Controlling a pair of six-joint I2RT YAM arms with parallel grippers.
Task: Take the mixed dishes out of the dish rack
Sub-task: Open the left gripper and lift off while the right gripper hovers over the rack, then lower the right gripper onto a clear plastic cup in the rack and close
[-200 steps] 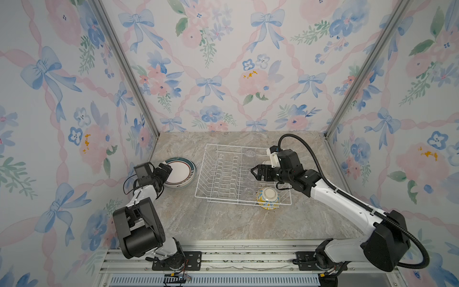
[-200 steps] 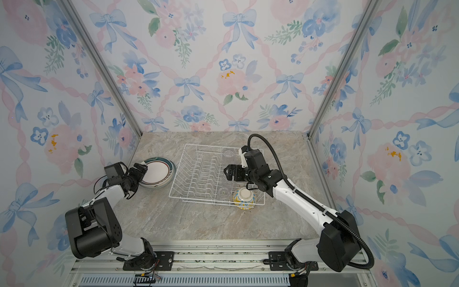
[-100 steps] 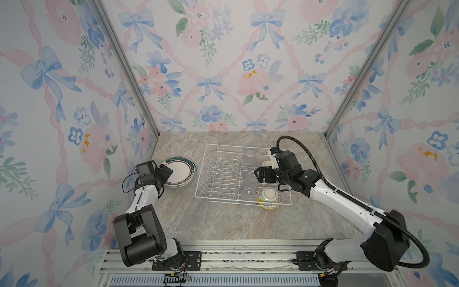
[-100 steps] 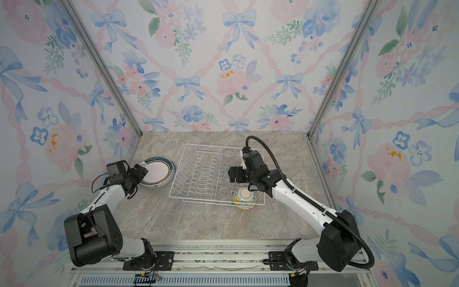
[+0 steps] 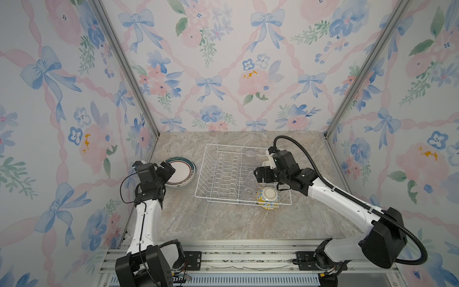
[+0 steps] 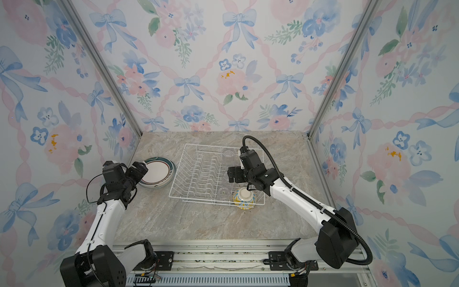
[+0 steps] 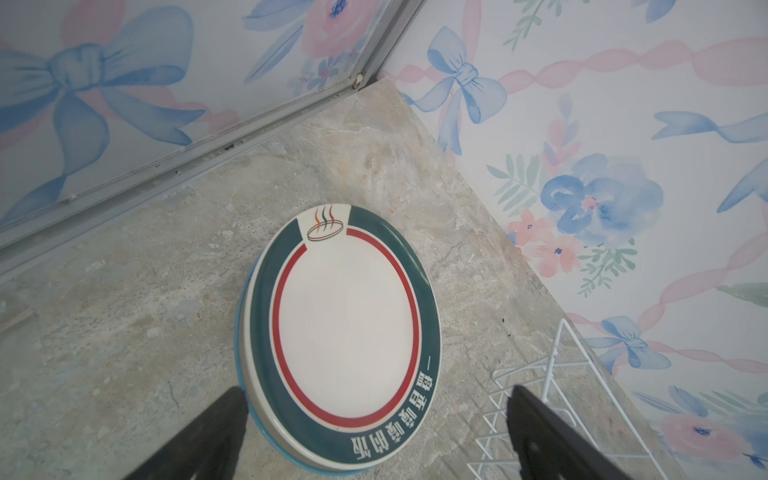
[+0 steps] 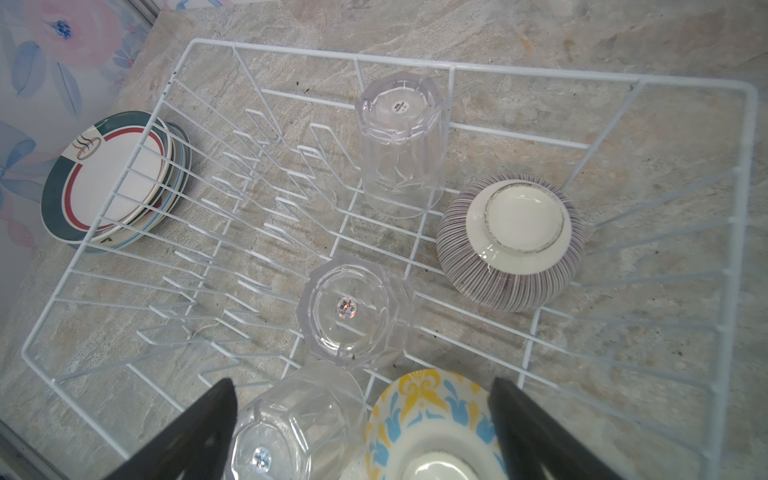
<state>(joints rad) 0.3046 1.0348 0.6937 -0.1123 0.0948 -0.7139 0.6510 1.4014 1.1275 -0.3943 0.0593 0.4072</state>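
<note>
The white wire dish rack (image 5: 223, 171) (image 6: 198, 174) (image 8: 602, 79) stands mid-table. Three clear glass cups sit upside down in it: one far (image 8: 401, 141), one in the middle (image 8: 353, 309), one near (image 8: 291, 424). Beside them are the purple-striped bowl (image 8: 509, 245) and the yellow-blue bowl (image 5: 267, 197) (image 6: 244, 197) (image 8: 432, 428), both upside down. My right gripper (image 5: 258, 174) (image 6: 232, 175) (image 8: 361, 384) hangs open above the cups, holding nothing. A stack of plates (image 5: 180, 172) (image 6: 157, 174) (image 7: 345, 316) (image 8: 112, 178), dark-rimmed on top, lies left of the rack. My left gripper (image 5: 167, 172) (image 6: 139, 172) (image 7: 374, 392) is open above its left edge.
The marble tabletop (image 5: 223, 223) stretches from the rack toward the front rail (image 5: 248, 258). The floral side wall (image 5: 111, 161) and its metal base rail (image 7: 166, 166) run close to the left of the plate stack. The rack's corner (image 7: 552, 374) is just right of the left gripper.
The left arm has swung more upright while its gripper stays above the plate stack's edge. The right gripper has shifted slightly over the rack. Both stay open.
</note>
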